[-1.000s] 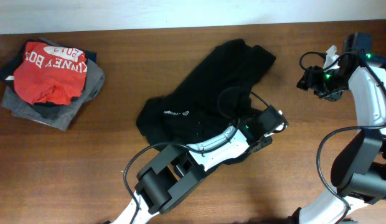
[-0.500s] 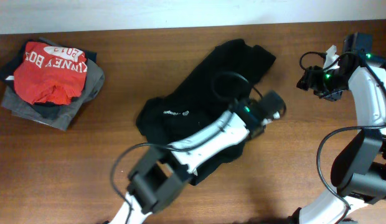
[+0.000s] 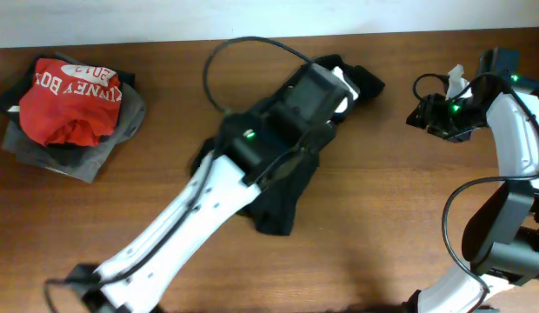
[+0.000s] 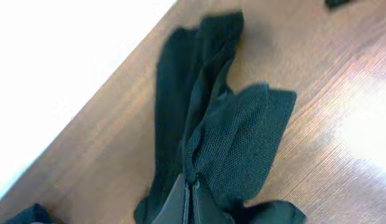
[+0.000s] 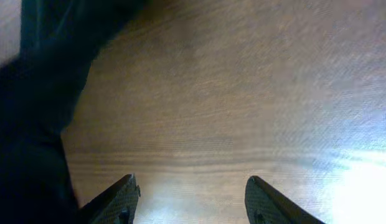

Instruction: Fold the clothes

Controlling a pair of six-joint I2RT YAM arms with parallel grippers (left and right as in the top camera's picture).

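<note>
From overhead, the black top (image 3: 276, 207) lies crumpled at the middle of the wooden table (image 3: 400, 235), reaching toward the far edge. The left arm (image 3: 193, 217) stretches diagonally over it from the near left, and its wrist covers most of the cloth. At the far left sits a red T-shirt (image 3: 68, 106) on a grey garment (image 3: 132, 111). Its white lettering is creased; only fragments resembling "BO" and "NNEY" can be made out, and the digits above them are too small to read with certainty. The right arm (image 3: 515, 130) stands at the far right, well apart from the top.

In the left wrist view, the left gripper (image 4: 192, 200) has its jaws pressed together on a raised fold of the black top (image 4: 236, 143), whose fine mesh weave shows close to the fingers (image 4: 178, 202). The rest of the garment trails off toward the far table edge. No tag or print shows here.

In the right wrist view, the right gripper (image 5: 193, 186) hangs over bare wood with its jaws moderately apart and nothing between them. Black fabric fills the left side.
</note>
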